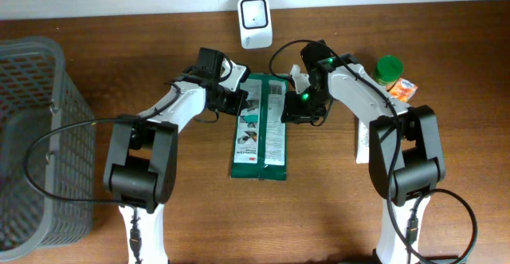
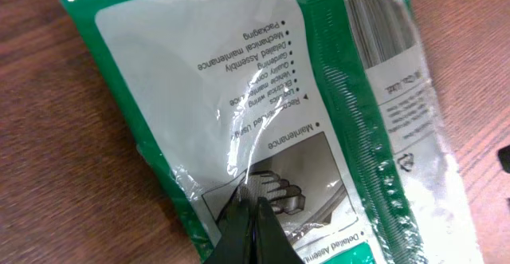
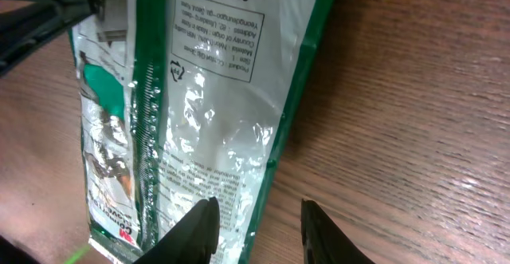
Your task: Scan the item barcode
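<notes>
Two grippers flank the green-and-white packet [image 1: 259, 132], which lies flat mid-table with its barcode end toward the white scanner [image 1: 255, 22] at the far edge. The left gripper [image 1: 237, 102] has its fingers [image 2: 239, 228] pressed together on the packet's left side. The right gripper [image 1: 293, 110] straddles the packet's right edge, fingers [image 3: 199, 228] spread. A grey basket [image 1: 32, 128] fills the left. A green-lidded jar [image 1: 389, 68], an orange pack [image 1: 403, 90] and a white box [image 1: 362, 143] crowd the right. Bare table [image 1: 319, 208] lies nearer.
</notes>
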`<state>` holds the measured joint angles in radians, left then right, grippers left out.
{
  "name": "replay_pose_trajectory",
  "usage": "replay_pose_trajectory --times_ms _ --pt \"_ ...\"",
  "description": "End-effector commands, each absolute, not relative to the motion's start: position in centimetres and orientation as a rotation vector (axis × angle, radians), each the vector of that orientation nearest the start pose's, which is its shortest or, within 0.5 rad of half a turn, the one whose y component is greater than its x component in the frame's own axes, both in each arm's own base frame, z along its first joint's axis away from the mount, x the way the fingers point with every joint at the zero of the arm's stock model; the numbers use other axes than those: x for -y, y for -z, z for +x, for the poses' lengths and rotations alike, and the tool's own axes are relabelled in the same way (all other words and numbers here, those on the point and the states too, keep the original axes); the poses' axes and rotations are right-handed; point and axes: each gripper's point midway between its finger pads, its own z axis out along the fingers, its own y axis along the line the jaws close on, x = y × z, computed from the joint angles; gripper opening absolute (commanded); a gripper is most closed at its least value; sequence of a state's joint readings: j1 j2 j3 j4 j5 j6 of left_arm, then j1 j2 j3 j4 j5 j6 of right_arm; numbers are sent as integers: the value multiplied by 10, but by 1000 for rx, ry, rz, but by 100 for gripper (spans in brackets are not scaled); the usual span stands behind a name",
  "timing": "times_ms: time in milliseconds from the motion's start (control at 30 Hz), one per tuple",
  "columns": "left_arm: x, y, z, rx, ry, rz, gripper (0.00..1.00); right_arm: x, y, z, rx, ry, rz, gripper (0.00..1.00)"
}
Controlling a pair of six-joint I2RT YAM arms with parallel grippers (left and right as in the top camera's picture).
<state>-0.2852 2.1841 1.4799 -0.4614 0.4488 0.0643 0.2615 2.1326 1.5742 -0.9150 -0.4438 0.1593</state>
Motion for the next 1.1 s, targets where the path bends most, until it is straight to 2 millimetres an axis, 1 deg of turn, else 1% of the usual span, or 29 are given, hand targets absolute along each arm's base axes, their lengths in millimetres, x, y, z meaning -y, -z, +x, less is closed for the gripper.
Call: replay_pose_trajectory --times_ms 0,167,233,300,367,433,533,567,600,667,767,867,900,1000,1067 --pt "202 5 451 -2670 609 610 2 -185 -39 395 -3023 -741 -176 32" --pt "197 18 435 -2740 600 603 1 -181 -32 397 -3034 -737 -120 33" --pt "195 21 429 -2778 606 574 1 -178 -27 395 -3042 -742 -104 32" --pt "194 22 425 -2801 608 567 1 -176 -17 389 -3070 -748 -80 33" --pt "193 23 422 -2821 611 548 1 -179 -8 380 -3093 -804 -69 33" --pt "193 23 421 -2829 614 537 1 -184 -1 370 -3098 -880 -93 33" --pt "194 24 417 -2842 615 538 1 -190 10 359 -3097 -943 -107 33" --pt "196 24 416 -2845 615 544 1 -193 10 358 -3086 -970 -111 33" --pt "198 24 415 -2845 615 553 1 -195 9 358 -3067 -999 -144 33" --pt "198 25 414 -2846 604 557 1 -208 -1 359 -2962 -1131 -323 33" --pt "198 25 414 -2847 606 557 1 -216 -8 362 -2886 -1208 -402 33" --pt "198 25 413 -2853 605 557 1 -219 -19 371 -2819 -1268 -411 29" --pt "198 25 412 -2855 605 556 1 -222 -29 378 -2768 -1322 -415 28" --pt "198 25 413 -2855 606 556 1 -230 -47 390 -2674 -1398 -441 28" --pt "198 25 412 -2856 606 556 1 -232 -50 396 -2656 -1395 -432 28"
